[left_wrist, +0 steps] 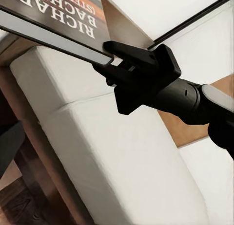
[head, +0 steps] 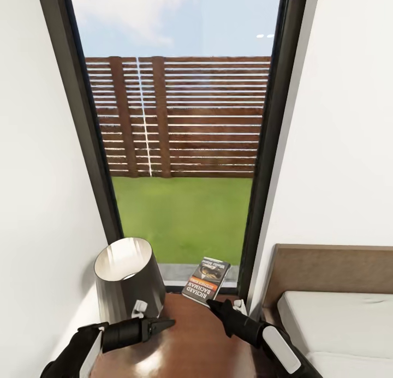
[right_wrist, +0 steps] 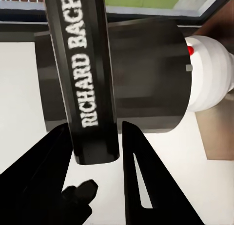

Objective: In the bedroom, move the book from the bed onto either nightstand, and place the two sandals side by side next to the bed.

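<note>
Right jaws: right gripper [head: 212,303] closed on the near end of the book [head: 206,280]; in the right wrist view both fingers [right_wrist: 139,181] flank the spine [right_wrist: 87,84], lettered "RICHARD BACH…".
Left jaws: left gripper [head: 166,324] holds nothing; its fingers are spread wide open.
Book position: held tilted above the far edge of the nightstand [head: 185,340], at 12 o'clock from the right gripper, cover up, orange band showing; contact with the surface cannot be told.
Surface: glossy reddish-brown top, both grippers over it.
Lamp: dark shade [head: 128,282], pale inside, at 11 o'clock from the left gripper, just beside it.
Bed: pale mattress [head: 338,329] and brown headboard [head: 327,269] at 3 o'clock from the nightstand.
Window: tall dark-framed glass [head: 180,149] behind the surface, at 12 o'clock; lawn and slatted wooden fence beyond.
Walls: white on both sides.
</note>
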Controlling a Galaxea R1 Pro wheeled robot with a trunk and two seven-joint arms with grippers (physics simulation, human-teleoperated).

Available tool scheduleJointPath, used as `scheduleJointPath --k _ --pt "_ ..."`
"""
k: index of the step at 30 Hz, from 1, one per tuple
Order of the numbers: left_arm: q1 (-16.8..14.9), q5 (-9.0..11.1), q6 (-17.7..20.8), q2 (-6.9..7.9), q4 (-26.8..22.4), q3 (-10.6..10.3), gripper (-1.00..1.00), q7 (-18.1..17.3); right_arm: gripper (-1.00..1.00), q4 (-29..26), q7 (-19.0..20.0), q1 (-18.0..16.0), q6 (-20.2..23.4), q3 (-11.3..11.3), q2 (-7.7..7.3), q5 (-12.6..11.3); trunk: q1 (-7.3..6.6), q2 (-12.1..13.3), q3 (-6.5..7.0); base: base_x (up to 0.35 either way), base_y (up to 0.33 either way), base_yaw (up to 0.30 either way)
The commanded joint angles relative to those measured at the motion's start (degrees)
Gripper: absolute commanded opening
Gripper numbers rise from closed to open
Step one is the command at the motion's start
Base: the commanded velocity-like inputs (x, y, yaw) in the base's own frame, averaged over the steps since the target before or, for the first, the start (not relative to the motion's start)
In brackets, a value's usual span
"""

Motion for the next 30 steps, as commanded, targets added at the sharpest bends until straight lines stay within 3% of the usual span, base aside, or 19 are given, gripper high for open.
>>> scheduleJointPath --k 1,14,30 --pt "-0.04 0.32 1.30 -0.03 0.02 -0.01 1.00 -0.21 -1.00 0.01 0.12 -0.05 0.17 0.02 -0.01 -0.13 0.23 -0.47 -0.26 0.000 0.000 0.000" --pt "-0.04 0.62 2.83 -3.03 0.43 -0.52 1.00 0.31 -1.00 0.01 0.04 -0.03 0.14 0.02 -0.01 -0.13 3.09 -5.69 -2.60 0.000 0.000 0.000" --pt "-0.04 0.53 2.83 -3.61 0.46 -0.54 1.00 0.41 -1.00 0.01 0.39 -0.02 -0.01 0.02 0.01 -0.18 6.60 -12.11 -5.47 0.000 0.000 0.000"
